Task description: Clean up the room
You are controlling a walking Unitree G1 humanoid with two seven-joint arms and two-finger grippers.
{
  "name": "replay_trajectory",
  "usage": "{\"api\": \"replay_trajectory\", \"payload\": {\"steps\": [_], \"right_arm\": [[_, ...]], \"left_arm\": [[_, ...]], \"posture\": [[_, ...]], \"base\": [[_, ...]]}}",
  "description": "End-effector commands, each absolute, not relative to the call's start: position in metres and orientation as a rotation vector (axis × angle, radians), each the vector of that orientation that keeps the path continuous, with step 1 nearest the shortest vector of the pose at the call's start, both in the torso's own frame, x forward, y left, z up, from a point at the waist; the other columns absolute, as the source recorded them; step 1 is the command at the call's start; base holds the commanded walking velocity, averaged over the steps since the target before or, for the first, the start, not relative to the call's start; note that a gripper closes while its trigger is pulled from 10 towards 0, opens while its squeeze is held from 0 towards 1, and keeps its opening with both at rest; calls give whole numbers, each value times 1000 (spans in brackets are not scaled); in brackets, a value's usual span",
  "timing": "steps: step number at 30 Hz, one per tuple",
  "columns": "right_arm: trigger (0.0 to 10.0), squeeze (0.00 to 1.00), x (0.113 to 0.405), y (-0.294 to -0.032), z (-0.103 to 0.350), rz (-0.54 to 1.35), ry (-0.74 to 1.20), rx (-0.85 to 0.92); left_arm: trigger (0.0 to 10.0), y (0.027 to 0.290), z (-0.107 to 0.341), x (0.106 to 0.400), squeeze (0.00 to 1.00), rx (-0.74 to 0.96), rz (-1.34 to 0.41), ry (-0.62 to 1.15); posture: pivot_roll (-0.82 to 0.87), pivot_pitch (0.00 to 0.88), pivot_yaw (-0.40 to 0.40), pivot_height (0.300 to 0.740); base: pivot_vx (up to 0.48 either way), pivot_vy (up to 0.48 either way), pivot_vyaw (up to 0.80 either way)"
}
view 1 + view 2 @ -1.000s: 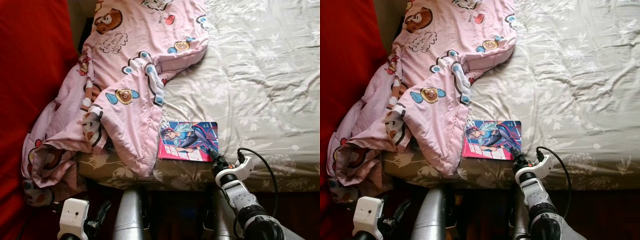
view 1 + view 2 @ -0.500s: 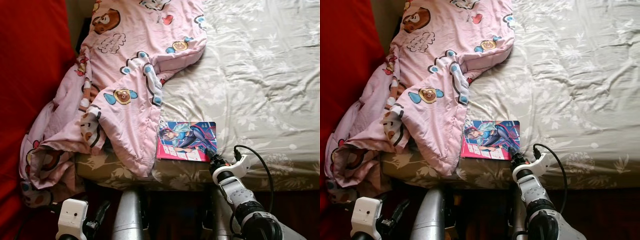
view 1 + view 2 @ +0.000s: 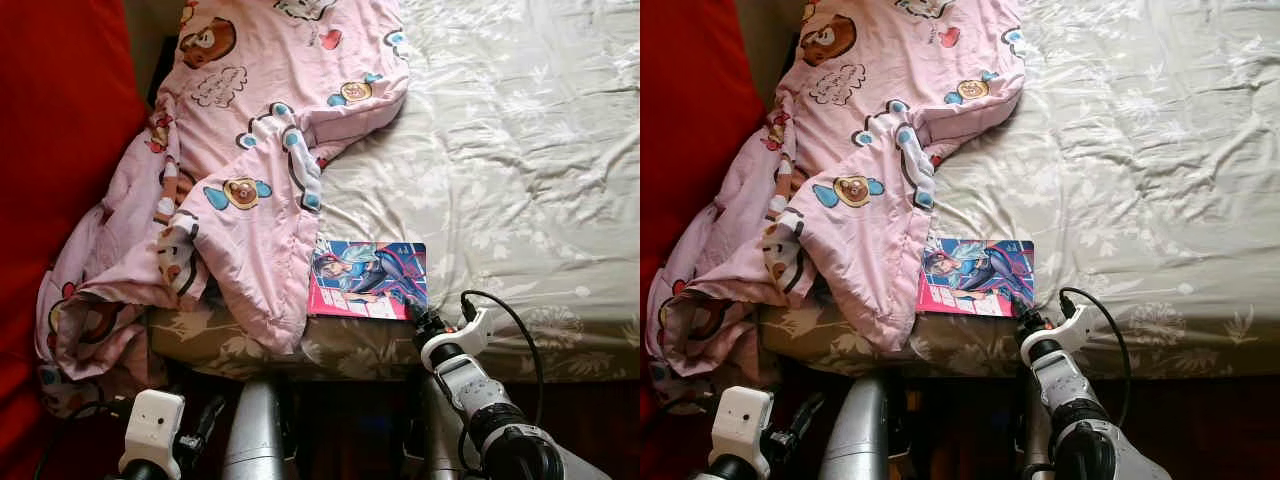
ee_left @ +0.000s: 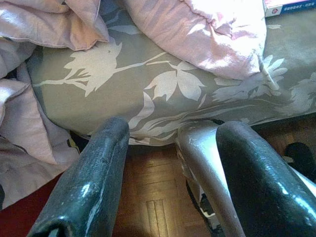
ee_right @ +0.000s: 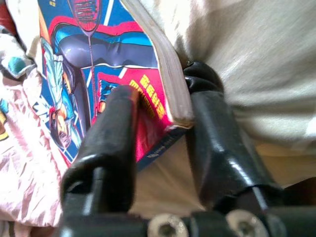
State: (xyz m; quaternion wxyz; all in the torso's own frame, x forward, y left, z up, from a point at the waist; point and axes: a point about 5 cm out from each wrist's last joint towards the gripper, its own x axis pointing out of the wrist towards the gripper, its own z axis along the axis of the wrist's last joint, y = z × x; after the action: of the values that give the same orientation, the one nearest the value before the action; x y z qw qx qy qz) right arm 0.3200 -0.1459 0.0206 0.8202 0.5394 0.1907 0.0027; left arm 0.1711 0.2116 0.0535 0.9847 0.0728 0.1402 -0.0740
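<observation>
- Left eye view: I am looking down at a bed (image 3: 520, 150) covered by a grey floral sheet, with a pink cartoon blanket (image 3: 250, 180) crumpled over its left part and spilling off the edge.
- A comic book (image 3: 368, 281) with a bright blue and pink cover is lying flat near the bed's front edge, its left side touching the blanket.
- My right claw (image 3: 424, 320) is reaching up from below the bed edge to the book's near right corner.
- In the right wrist view, my two black fingers (image 5: 106, 143) are standing apart on either side of that corner: one is lying over the cover, the other is sitting beside the page edge against the sheet. They are straddling the book (image 5: 123, 79) and not yet pinching it.
- My left claw (image 4: 168, 182) is hanging idle low by the bed's side, fingers apart, holding nothing, with wooden floor (image 4: 153, 207) beneath it.
- I judge the step in hand to be picking the book up as part of tidying.
- The next move is calling for closing the fingers firmly on the corner, then lifting gently, since a thin book gripped by one corner may sag or slip.
</observation>
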Motion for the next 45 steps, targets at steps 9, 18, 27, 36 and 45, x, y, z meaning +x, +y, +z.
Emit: {"api": "replay_trajectory", "payload": {"steps": [9,18,27,36,45], "right_arm": [[0,0,322,-129,25,110,376,1217],[0,0,337,-141,58,270,90,1202],[4706,0,313,-159,55,217,-26,868],[10000,0,287,-167,68,183,-60,429],[10000,0,300,-169,83,153,-47,207]], "left_arm": [[10000,210,35,184,0,168,-132,319],[10000,201,23,212,0,168,-126,301],[10000,190,13,235,0,132,-101,289],[10000,179,1,249,0,80,-70,296],[10000,176,-5,257,0,28,-22,311]], "posture": [[237,262,116,590],[144,173,78,590],[47,88,30,590],[-26,0,-8,590],[-32,0,-45,624]], "base": [[0,0,0],[0,0,0],[0,0,0],[0,0,0],[0,0,0]]}}
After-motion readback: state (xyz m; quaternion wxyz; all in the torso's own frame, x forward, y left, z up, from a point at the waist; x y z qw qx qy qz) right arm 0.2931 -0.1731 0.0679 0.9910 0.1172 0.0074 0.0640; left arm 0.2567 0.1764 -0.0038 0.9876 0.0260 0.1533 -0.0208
